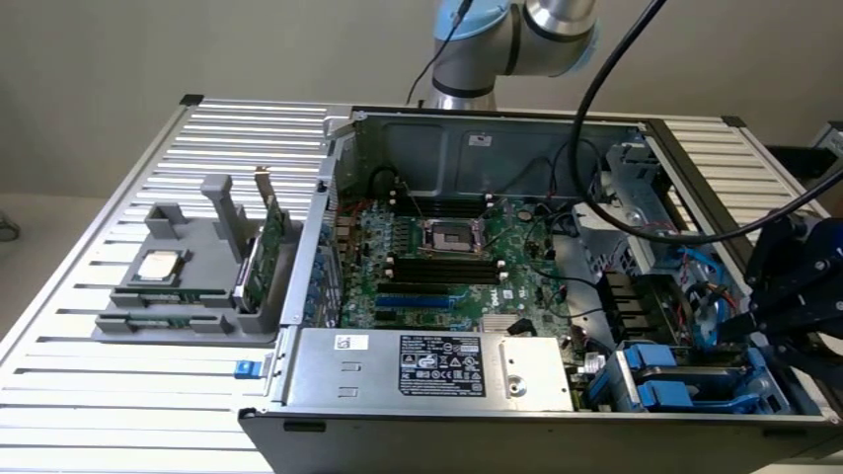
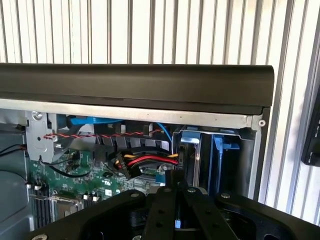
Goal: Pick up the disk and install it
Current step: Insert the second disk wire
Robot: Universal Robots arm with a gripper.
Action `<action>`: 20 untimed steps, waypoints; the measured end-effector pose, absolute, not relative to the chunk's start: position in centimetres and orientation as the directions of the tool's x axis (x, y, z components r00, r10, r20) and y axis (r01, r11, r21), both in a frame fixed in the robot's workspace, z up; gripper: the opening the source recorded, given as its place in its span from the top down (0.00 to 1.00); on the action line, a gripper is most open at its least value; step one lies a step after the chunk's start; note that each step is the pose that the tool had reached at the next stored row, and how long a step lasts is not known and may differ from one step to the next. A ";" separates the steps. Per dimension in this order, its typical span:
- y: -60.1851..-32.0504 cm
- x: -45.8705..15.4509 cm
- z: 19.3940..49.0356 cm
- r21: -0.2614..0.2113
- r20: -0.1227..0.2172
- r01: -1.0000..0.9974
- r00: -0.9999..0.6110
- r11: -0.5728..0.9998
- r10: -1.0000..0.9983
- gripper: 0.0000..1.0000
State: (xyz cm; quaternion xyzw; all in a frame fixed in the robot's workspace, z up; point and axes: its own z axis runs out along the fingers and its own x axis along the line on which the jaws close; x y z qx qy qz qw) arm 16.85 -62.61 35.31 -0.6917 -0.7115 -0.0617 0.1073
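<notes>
The disk [image 1: 696, 378] sits edge-on in the drive bay at the near corner of the open computer case on the exterior view's right, its blue carrier rails on either side. In the wrist view the disk [image 2: 199, 159] shows as a grey metal edge between blue rails just beyond my fingertips. My black gripper [image 1: 761, 318] hovers over that bay, close above the disk. Its fingers [image 2: 169, 197] are pressed together; the gripper [image 2: 176, 181] is shut with nothing visible between them.
The open case [image 1: 461, 133] holds a green motherboard [image 1: 455, 267], a silver power supply [image 1: 441, 365] and red and black cables [image 2: 142, 161] beside the bay. Black cables [image 1: 685, 232] loop over the case. A grey fixture [image 1: 197, 321] on the slatted table carries a processor chip [image 1: 161, 265] and an upright green card [image 1: 270, 252].
</notes>
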 end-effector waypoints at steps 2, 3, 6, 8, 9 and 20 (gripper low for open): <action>-62.6 16.7 35.4 -0.061 0.238 0.998 -0.020 0.035 0.971 0.89; -62.6 16.7 35.4 -0.061 0.238 0.998 -0.020 0.035 0.971 0.89; -62.7 16.3 35.5 -0.061 0.238 0.998 -0.020 0.035 0.971 0.89; -62.7 15.9 35.5 -0.061 0.238 0.998 -0.020 0.035 0.971 0.89; -62.7 15.7 35.5 -0.061 0.238 0.998 -0.020 0.036 0.971 0.89; -62.7 13.6 35.5 -0.061 0.238 0.998 -0.020 0.035 0.971 0.89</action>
